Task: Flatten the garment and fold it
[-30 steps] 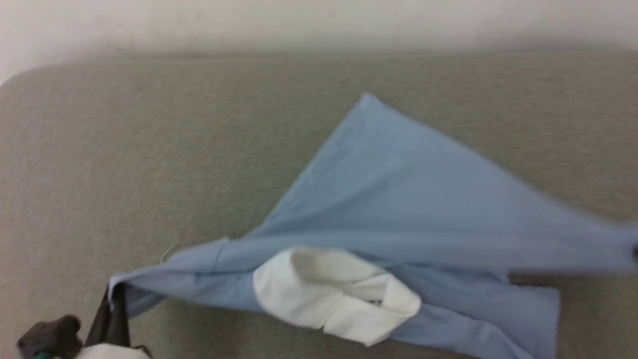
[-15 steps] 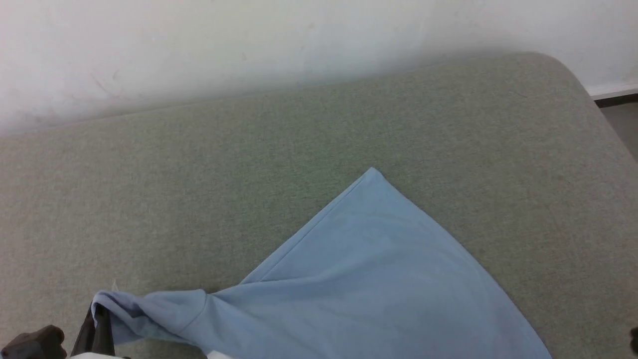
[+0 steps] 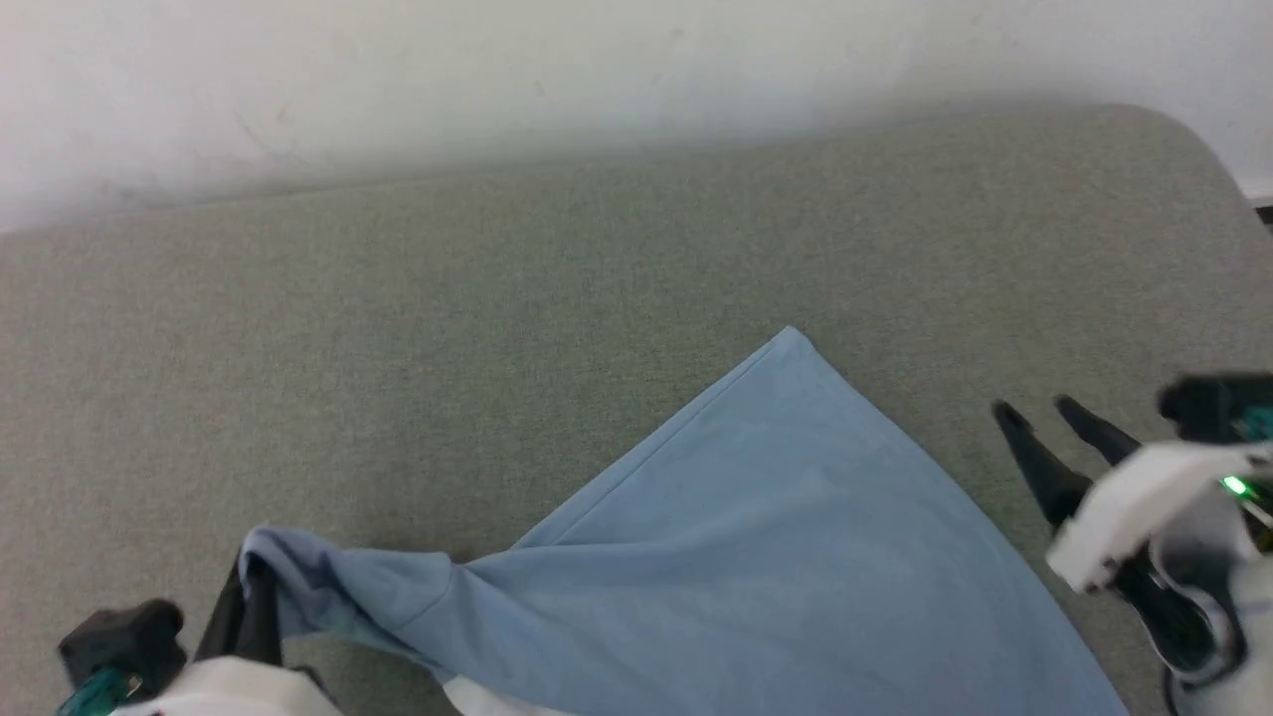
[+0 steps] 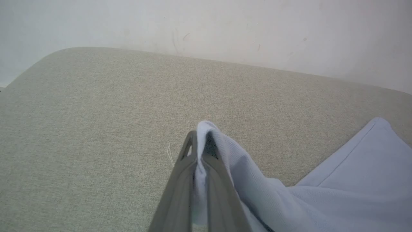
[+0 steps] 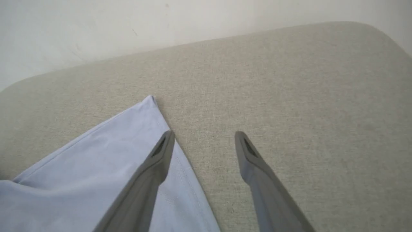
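A grey-green upholstered surface [image 3: 398, 328] with rounded corners (woven, faintly speckled) meets a white wall [image 3: 497, 80] — on it lies the garment [image 3: 776, 517], light blue, one corner pointing wallward.

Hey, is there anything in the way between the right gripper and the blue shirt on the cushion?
Nothing visible. The right gripper is open beside the right edge of the light blue soft polo shirt, with only bare grey-green fabric cushion between them.
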{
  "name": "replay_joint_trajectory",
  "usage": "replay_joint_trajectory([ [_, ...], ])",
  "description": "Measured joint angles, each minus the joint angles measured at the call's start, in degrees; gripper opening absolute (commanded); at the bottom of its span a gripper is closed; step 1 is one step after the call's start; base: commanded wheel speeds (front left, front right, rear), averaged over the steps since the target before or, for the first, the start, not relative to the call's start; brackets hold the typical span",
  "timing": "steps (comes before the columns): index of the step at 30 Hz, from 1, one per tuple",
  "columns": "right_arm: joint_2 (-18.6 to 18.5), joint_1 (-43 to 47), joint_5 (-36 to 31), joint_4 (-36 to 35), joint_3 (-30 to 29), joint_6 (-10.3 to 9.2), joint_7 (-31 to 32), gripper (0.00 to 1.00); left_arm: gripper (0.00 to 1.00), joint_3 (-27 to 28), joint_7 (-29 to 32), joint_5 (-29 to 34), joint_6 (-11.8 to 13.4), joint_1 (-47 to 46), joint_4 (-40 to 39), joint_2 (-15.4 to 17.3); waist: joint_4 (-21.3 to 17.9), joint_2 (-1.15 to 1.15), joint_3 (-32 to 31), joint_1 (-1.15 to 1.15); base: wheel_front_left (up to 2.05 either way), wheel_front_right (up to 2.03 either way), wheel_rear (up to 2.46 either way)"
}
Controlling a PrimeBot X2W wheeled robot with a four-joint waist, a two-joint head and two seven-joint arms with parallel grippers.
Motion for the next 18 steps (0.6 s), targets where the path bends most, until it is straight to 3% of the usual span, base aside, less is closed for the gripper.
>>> replay_joint_trajectory([
  [9,0.0,-21.5,5.5,21.9,15.2,0.0,5.3,1.0,0.0,-6.0,0.3,1.0,-2.3,-8.8,1.5,-1.8,5.4,0.0,3.4,0.0,0.0,0.0,0.0],
  [18,-2.0,-34.0,9.2,31.8,27.0,-0.01,17.8,1.0,0.0,-8.5,-2.1,1.0,-4.3,-14.6,5.1,-3.6,10.3,0.0,8.1,0.0,0.0,0.0,0.0],
])
